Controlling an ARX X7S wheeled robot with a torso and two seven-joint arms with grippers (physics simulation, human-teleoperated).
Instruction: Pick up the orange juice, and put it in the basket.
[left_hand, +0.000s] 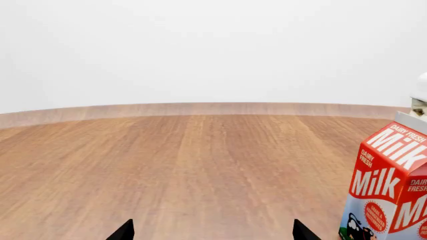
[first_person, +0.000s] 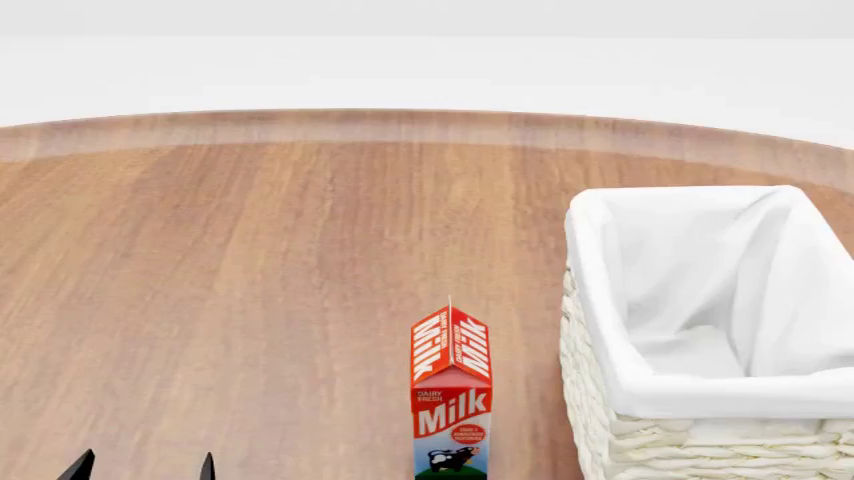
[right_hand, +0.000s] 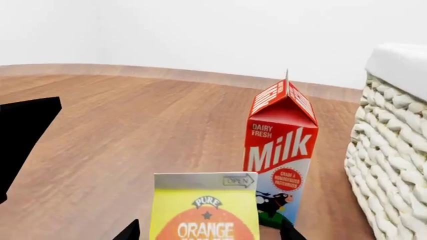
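orange juice (right_hand: 204, 210) bottom cut off

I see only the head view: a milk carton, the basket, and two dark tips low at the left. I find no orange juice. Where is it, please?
Observer: The right wrist view shows the orange juice standing upright, close to that camera.
Operator: Does the right gripper hold it already?
Observer: No. The right gripper is open; its jaws stand one on each side of the carton, with a gap showing on both sides.
Operator: And what lies beyond the juice?
Observer: The milk carton stands just behind it, with the basket wall beside the milk.
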